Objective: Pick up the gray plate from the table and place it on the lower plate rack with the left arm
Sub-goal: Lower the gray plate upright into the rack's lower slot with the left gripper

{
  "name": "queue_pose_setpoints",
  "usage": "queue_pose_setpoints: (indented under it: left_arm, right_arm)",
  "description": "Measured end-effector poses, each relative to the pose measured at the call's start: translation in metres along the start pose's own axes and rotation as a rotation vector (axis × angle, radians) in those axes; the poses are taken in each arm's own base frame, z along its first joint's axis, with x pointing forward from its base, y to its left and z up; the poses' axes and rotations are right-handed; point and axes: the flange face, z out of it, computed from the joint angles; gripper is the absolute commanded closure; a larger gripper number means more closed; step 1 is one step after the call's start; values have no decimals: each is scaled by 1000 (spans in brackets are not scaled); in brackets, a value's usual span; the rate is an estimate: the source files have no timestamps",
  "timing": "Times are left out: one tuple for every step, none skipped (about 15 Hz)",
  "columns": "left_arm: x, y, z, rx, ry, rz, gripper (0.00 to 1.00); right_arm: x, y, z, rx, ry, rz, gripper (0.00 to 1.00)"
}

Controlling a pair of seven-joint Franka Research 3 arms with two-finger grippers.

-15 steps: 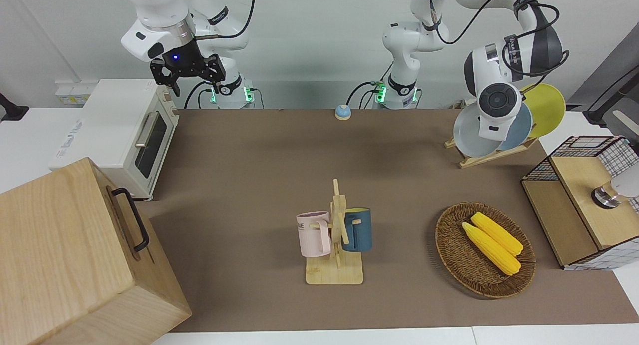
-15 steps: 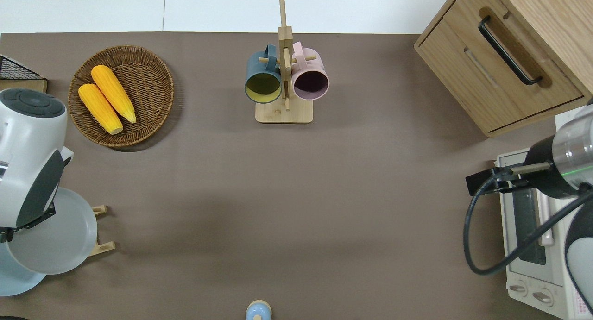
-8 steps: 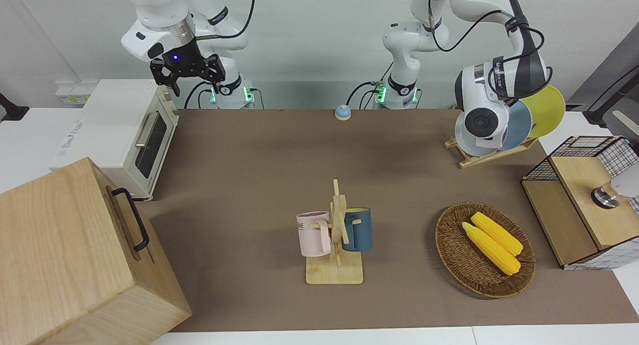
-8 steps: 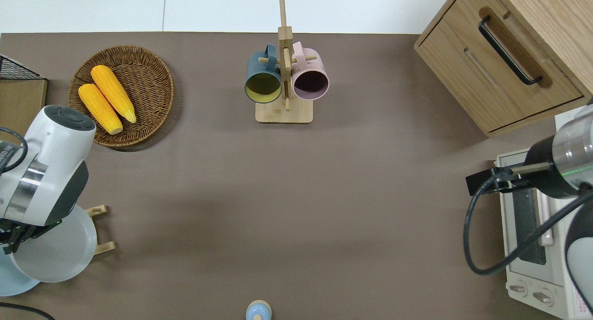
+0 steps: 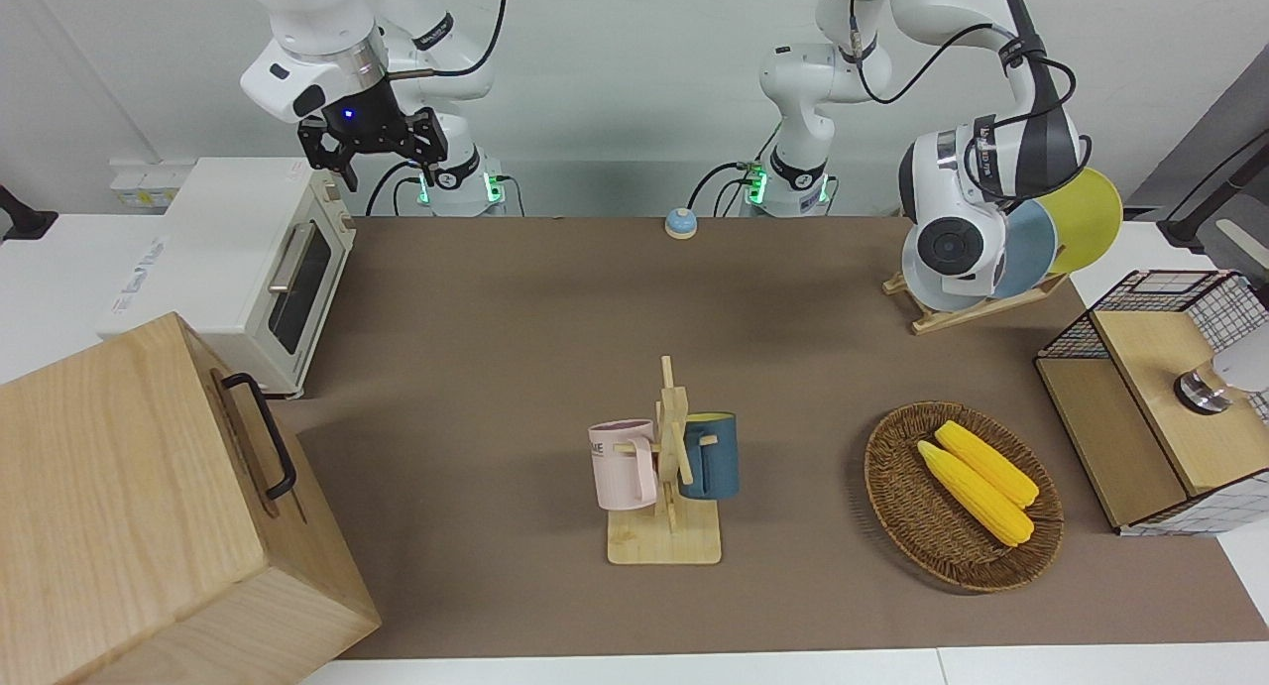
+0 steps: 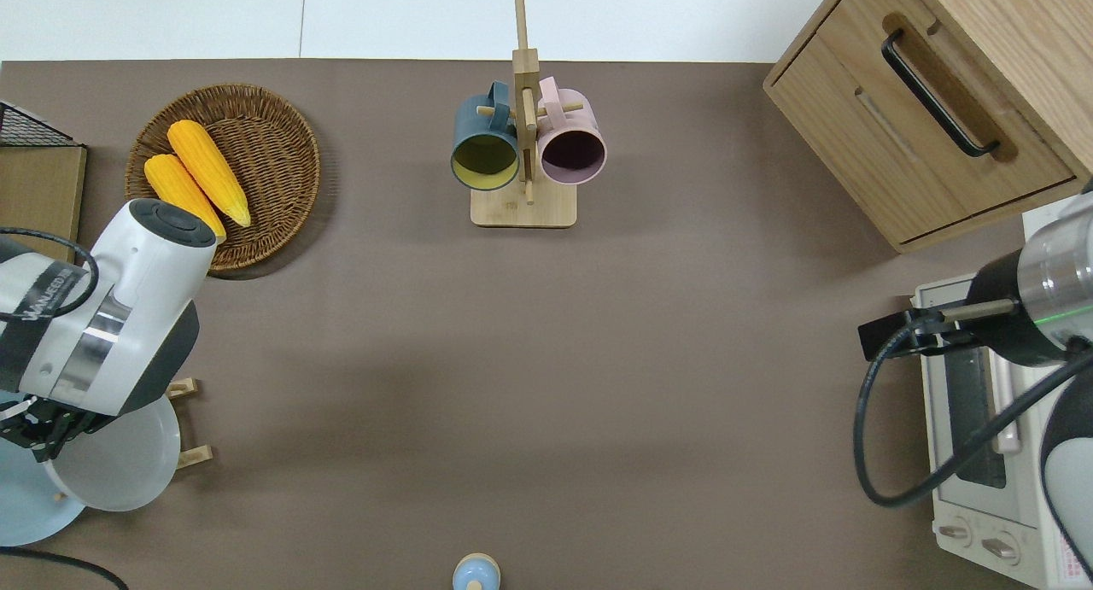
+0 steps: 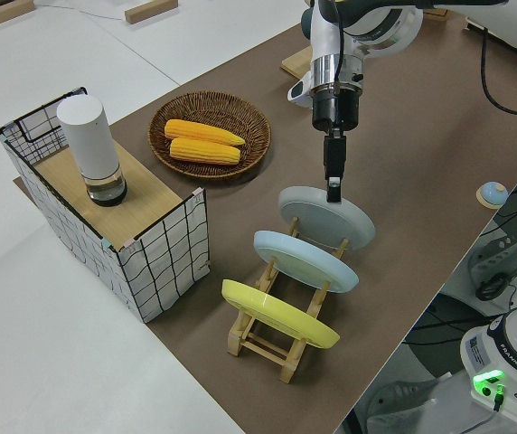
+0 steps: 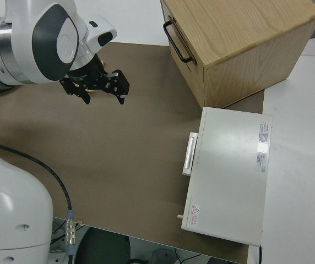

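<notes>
The gray plate (image 7: 327, 215) stands tilted in the end slot of the plate rack (image 7: 277, 342), the slot toward the middle of the table, with a sky-blue plate (image 7: 305, 259) in the next slot and a yellow plate (image 7: 278, 314) in the slot after that. All three lean the same way, held by the rack's pegs and slanted rails, so the gray plate appears to be seated where the task wants it.

The left gripper (image 7: 333, 188) comes in at a slant onto the gray plate's upper rim, its thin fingers pinched on that edge. Holding the rim this way lets a plate be lowered on edge between the pegs. From the side view the fingers look clamped on the rim; no release shows yet.

Compared with a second ago, the left arm's wrist has swung round: in the overhead view its white housing now reaches toward the basket of corn (image 6: 224, 176), and more of the gray plate near the rack's feet is covered. The plate has sunk lower and closer into the rack.

The right gripper (image 8: 95, 88) is parked with its fingers spread apart.
</notes>
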Motion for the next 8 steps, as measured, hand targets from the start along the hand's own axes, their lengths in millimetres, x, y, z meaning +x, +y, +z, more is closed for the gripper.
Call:
queue_pose_setpoints:
  left_arm:
    - [-1,2,-2,1,4,-3,670]
    - [-2,4,-3,2,8,-6,492]
    - [-3,5,-4,2,9,-7,380]
    - [-4,6,-5,-1,9,-5,50]
    - [-5,8,-6,-7,6,-2,5]
    - [-6,9,-6,-13,3,1,2]
    - [-7,9,-6,-18,-1,4,2]
    - [-8,10,-8,-24,-1,6,2]
  right_arm:
    - [0,0,0,0,0,0,11]
    - [0,0,0,0,0,0,13]
    - [0,0,0,0,0,0,11]
    - [0,0,0,0,0,0,13]
    - [0,0,0,0,0,0,11]
    - [0,0,0,0,0,0,11]
    - [0,0,0,0,0,0,11]
    - [0,0,0,0,0,0,13]
